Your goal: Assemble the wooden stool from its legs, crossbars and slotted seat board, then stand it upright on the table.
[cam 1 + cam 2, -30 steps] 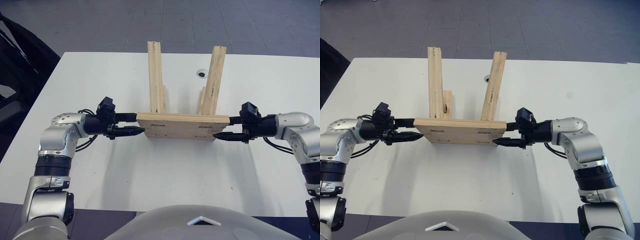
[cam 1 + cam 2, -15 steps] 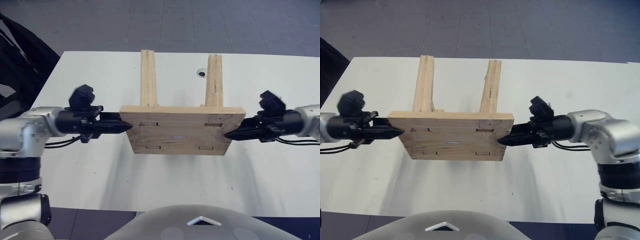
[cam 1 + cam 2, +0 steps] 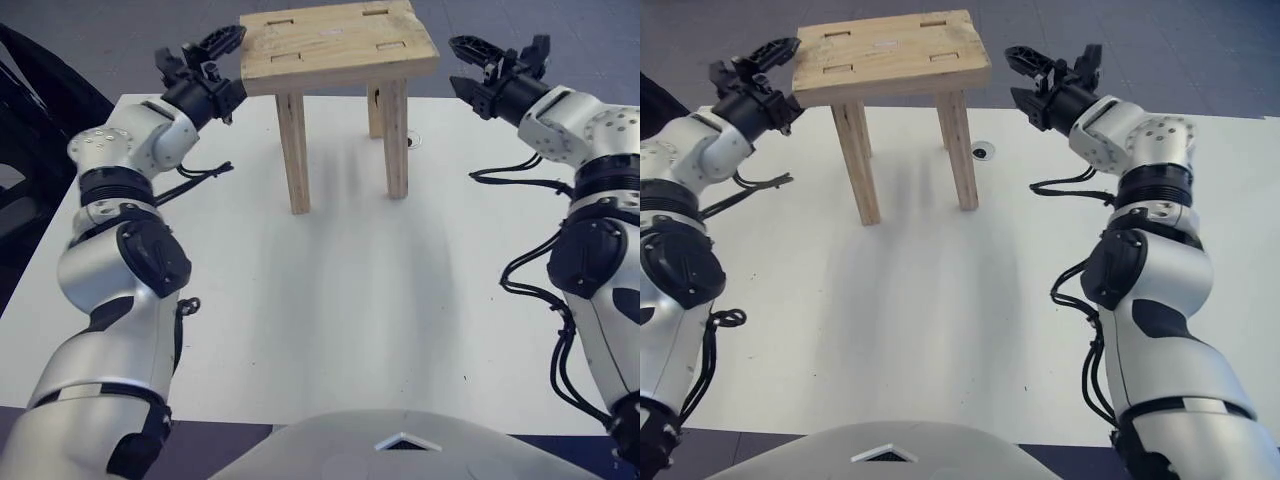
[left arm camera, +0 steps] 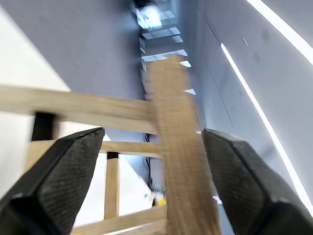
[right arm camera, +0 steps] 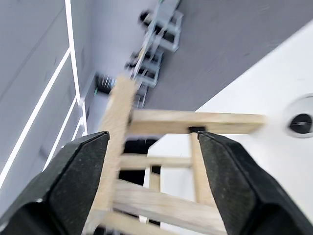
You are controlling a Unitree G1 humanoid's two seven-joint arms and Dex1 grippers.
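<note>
Pale wooden stool [image 3: 340, 72] stands on its legs on the white table [image 3: 330, 330], top centre of the head views. It looks rigid and probably light, though its slotted joints may pull loose. The left gripper [image 3: 232, 62] and right gripper [image 3: 457, 65] flank the seat board [image 3: 330, 35] with jaws spread, apparently gripping nothing; its end edges offer the best hold.

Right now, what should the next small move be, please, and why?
Probably ease the left gripper and right gripper sideways, away from the stool: it stands upright on the table, and both are open beside its seat board.
</note>
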